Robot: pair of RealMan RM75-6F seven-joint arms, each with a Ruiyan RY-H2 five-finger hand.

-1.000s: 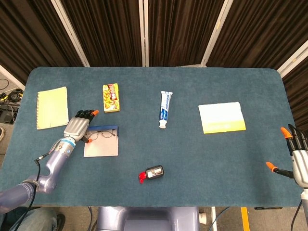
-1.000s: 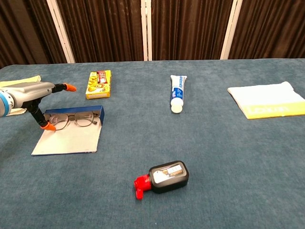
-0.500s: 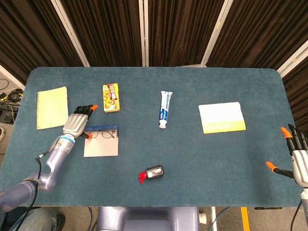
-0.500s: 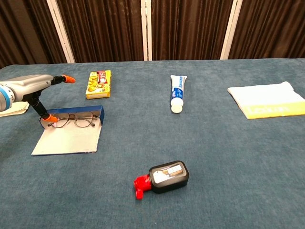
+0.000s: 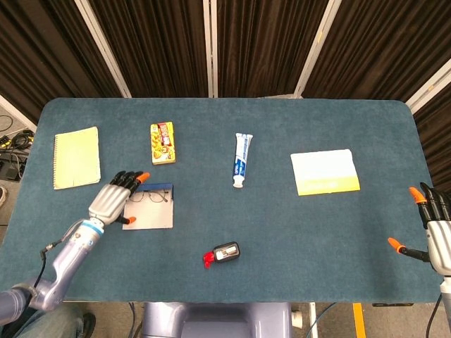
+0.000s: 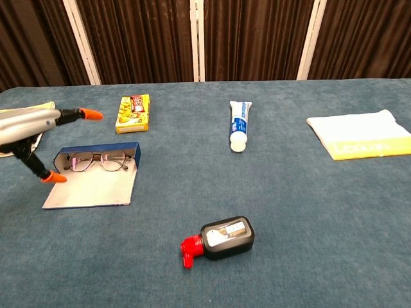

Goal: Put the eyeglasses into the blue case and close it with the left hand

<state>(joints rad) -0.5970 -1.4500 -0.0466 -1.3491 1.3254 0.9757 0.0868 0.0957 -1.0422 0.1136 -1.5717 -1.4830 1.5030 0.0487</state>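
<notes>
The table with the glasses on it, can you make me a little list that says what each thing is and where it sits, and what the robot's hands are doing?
eyeglasses: lying in the open blue case, against its raised back wall
blue case: open, lid flat on the table
left hand: open, at the case's left edge, holding nothing
right hand: open, at the table's right edge
yellow notebook: far left
yellow snack box: behind the case
toothpaste tube: middle
yellow-white cloth: right
black bottle with red cap: front centre
</notes>
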